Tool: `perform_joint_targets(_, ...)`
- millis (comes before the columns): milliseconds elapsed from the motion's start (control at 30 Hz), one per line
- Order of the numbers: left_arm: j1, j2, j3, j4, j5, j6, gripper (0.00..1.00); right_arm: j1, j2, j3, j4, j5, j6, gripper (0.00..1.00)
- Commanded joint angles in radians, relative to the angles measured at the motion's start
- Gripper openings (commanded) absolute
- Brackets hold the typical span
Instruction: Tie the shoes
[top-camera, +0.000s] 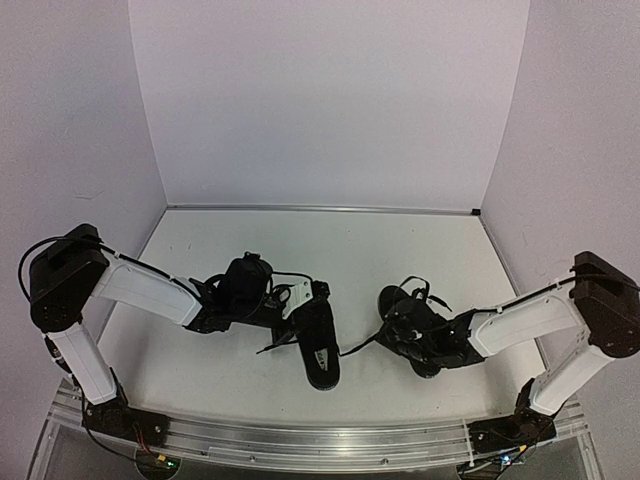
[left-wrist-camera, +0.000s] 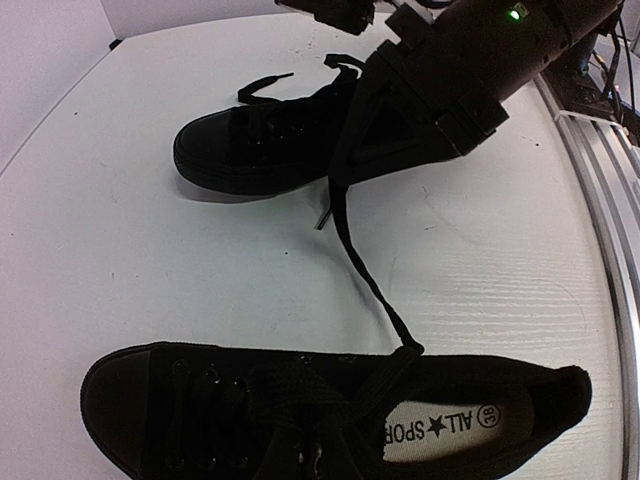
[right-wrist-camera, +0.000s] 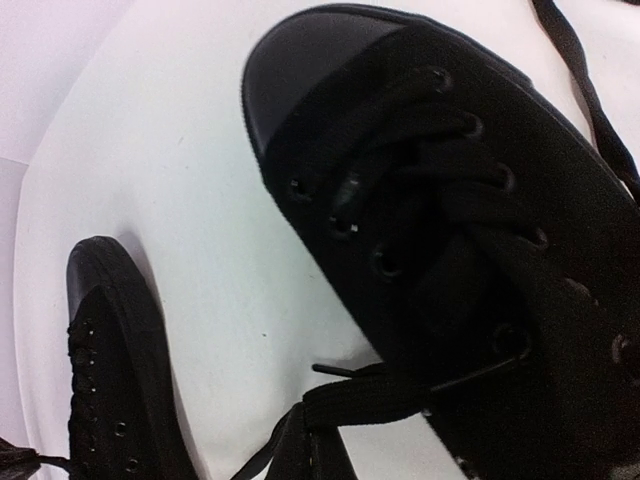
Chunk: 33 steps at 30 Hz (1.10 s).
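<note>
Black cloth on black rubber makes this hard to see. The right claw (top-camera: 390, 333) is shut tight. A long lace (left-wrist-camera: 365, 282) runs straight up to it from the shoe with the white label (left-wrist-camera: 300, 425), so I think the lace is pinched there. The left claw (top-camera: 292, 303) is shut too, and I cannot see anything in it.

In the top view, the other shoe (left-wrist-camera: 250, 150) sits right under the right claw and reaches toward 11 o'clock. The shoe with the white label lies at about 8 o'clock from that claw, near it but not touching. Its heel points to 6 o'clock. The left claw hangs by its toe end, at about 11 o'clock. Both shoes rest flat on the white table (left-wrist-camera: 120, 260).

I think these shoes are small and light, with soft sides that squash. The smooth toe cap looks harder. A hard tug on a lace would likely drag the whole shoe across the table, because the table looks slick. One claw may need to press the shoe down while the other pulls.

The laces look thin, flat and floppy, so they will droop and twist. The best place to grab is on the flat part, a little way back from the stiff tip. The pinch should be firm so the lace cannot slip out.
</note>
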Motion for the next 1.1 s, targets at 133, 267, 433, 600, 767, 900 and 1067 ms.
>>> perform_joint_targets(133,-0.006,-0.02,-0.025,0.079,0.015,0.046,0.0,-0.061,-0.091,0.219,-0.013,0.032,-0.335,0.0)
perform_joint_targets(267,-0.015,-0.04,-0.051,0.119,0.0,0.068,0.0,-0.125,-0.012,0.339,0.032,-0.127,-0.457,0.0)
perform_joint_targets(433,-0.022,-0.049,-0.073,0.144,-0.008,0.098,0.0,-0.148,0.167,0.551,0.071,-0.376,-0.571,0.0)
perform_joint_targets(600,-0.031,-0.073,-0.096,0.15,-0.03,0.117,0.0,-0.147,0.375,0.78,0.086,-0.645,-0.58,0.0)
perform_joint_targets(767,-0.035,-0.086,-0.113,0.138,-0.054,0.128,0.0,-0.148,0.49,0.902,0.082,-0.823,-0.545,0.11)
perform_joint_targets(900,-0.036,-0.082,-0.113,0.137,-0.057,0.129,0.0,-0.17,0.446,0.842,0.084,-0.888,-0.52,0.54)
perform_joint_targets(1067,-0.036,-0.068,-0.105,0.145,-0.054,0.129,0.0,-0.235,0.27,0.686,0.079,-0.895,-0.516,0.7)
